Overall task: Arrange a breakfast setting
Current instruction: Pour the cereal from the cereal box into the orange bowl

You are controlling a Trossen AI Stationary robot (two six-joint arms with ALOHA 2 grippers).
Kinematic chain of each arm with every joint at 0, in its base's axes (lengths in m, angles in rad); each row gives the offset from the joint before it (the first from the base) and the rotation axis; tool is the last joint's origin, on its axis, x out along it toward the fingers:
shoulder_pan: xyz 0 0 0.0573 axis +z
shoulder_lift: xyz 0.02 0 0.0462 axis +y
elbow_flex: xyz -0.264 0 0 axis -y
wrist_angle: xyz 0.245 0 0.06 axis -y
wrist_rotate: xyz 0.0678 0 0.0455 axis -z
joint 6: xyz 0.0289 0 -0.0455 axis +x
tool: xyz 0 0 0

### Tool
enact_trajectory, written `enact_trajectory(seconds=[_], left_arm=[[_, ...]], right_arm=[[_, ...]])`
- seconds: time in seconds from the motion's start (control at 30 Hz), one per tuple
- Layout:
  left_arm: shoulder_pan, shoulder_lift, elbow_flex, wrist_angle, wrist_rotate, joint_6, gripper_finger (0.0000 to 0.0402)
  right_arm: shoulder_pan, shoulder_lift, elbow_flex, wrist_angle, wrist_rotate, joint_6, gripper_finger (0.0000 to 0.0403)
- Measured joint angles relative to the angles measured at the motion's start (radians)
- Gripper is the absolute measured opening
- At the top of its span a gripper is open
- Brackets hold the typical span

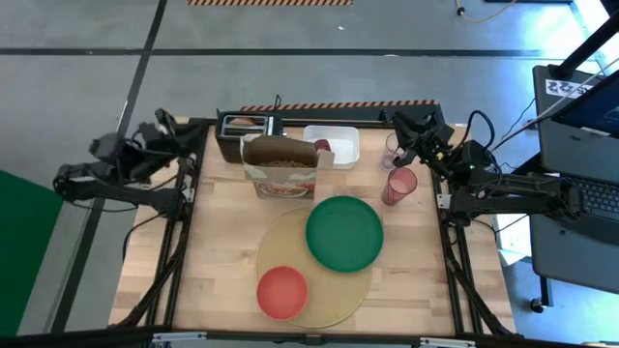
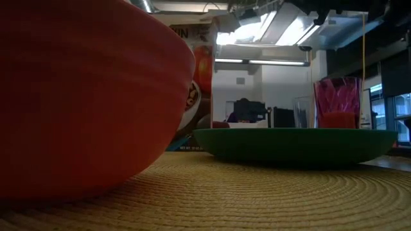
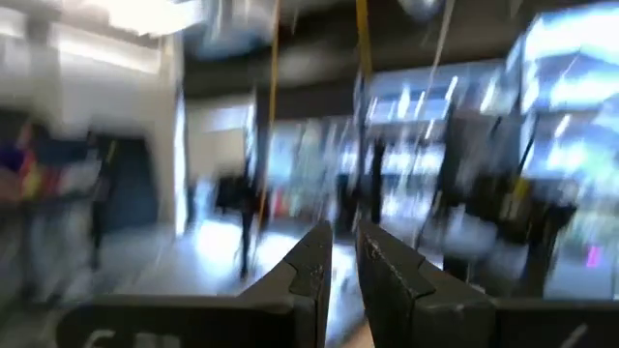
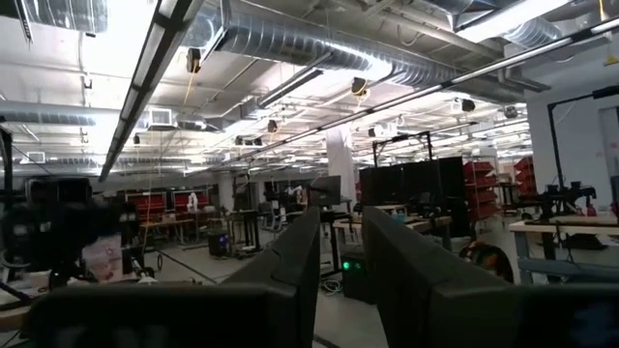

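Observation:
A round tan mat (image 1: 319, 290) lies at the table's near middle. A green plate (image 1: 344, 232) rests on its far right part and a red bowl (image 1: 281, 291) on its near left part. A cereal box (image 1: 280, 166) stands behind them, with a translucent pink cup (image 1: 398, 186) to its right. A small red apple (image 1: 322, 147) sits at the white tray's left end. A tan thing (image 1: 250, 122), perhaps the bagel, shows in the toaster. My left gripper (image 1: 179, 130) is raised at the far left edge and my right gripper (image 1: 398, 124) at the far right. Both are slightly open and empty.
A black toaster (image 1: 237, 128) and a white tray (image 1: 338, 140) stand along the far edge. A clear glass (image 1: 392, 150) stands behind the pink cup. Bare wood lies left of the mat and at the near right.

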State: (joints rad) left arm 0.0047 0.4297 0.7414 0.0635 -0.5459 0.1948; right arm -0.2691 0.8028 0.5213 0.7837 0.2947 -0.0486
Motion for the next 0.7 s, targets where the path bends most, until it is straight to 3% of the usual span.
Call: enact_trajectory(seconds=[0.17,0.3,0.4,0.53,0.7], left_arm=[[0.192,0.177,0.058,0.067,0.270,-0.030,0.0046],[0.357,0.267,0.106,0.029,0.330,-0.031,0.0046],[0.511,0.261,0.129,-0.053,0.387,-0.055,0.0046],[0.714,0.203,0.144,-0.227,0.579,-0.089,0.0046],[0.879,0.148,0.148,-0.516,0.726,-0.084,0.0046]], right_arm=[[0.000,0.000,0.000,0.002,0.000,0.002,0.0085],[0.000,0.000,0.000,0.026,-0.002,0.022,0.0085],[0.000,0.000,0.000,0.030,-0.039,0.055,0.0085],[0.000,0.000,0.000,0.029,-0.086,0.079,0.0085],[0.000,0.000,0.000,0.028,-0.084,0.081,0.0085]])
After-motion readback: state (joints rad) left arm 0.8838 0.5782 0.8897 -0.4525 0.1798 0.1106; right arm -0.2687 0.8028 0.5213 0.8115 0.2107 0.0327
